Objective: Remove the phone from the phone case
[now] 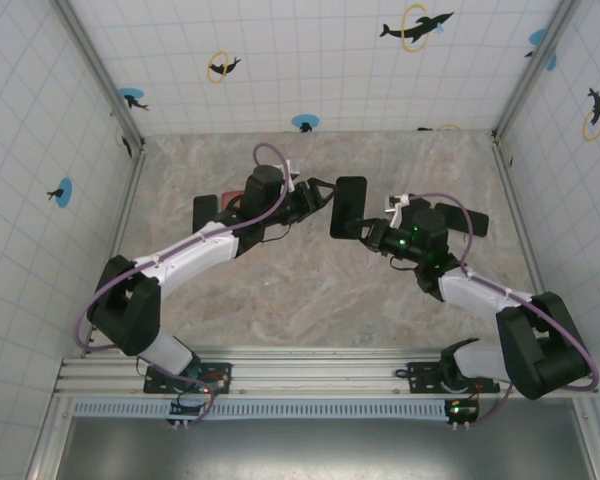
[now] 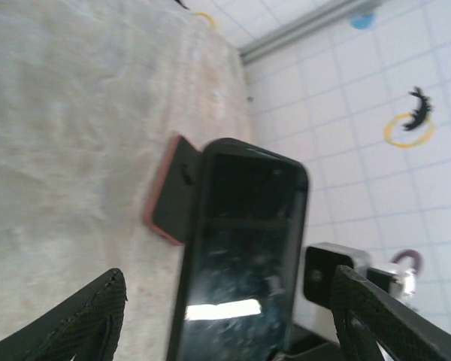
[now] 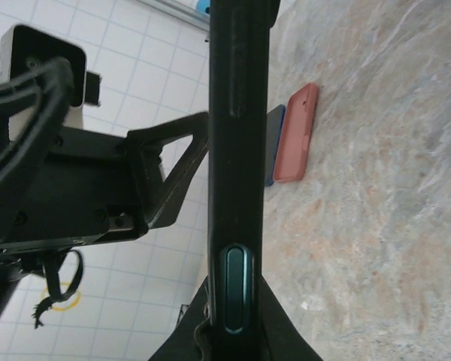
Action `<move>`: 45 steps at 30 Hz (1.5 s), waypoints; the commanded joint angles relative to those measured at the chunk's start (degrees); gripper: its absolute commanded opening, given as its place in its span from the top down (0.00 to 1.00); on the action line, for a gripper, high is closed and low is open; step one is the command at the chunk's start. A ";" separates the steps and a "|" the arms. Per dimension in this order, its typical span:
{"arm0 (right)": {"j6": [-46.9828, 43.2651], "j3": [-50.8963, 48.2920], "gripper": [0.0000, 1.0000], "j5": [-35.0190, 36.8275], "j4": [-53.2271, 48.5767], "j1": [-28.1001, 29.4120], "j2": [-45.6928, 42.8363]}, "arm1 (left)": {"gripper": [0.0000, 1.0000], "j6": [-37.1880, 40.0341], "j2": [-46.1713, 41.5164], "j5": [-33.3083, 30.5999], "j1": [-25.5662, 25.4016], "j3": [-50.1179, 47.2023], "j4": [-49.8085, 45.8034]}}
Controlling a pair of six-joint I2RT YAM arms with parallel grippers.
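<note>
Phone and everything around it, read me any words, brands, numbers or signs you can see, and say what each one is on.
None: there is no readable text anywhere.
Phone: dark screen with glare, no lettering.
Reddish slab on the table: no print visible.
Wall decals: dolphins and rings, pictures without words.
</note>
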 commanded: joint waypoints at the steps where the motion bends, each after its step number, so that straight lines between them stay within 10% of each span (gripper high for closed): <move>1: 4.51 -0.90 0.94 -3.18 9.64 -1.02 -2.11 | 0.30 -4.77 2.43 7.39 0.20 2.27 10.10; 45: 22.25 1.15 0.96 -12.15 28.69 -3.66 6.24 | 0.85 -16.31 14.77 21.98 4.21 8.65 27.24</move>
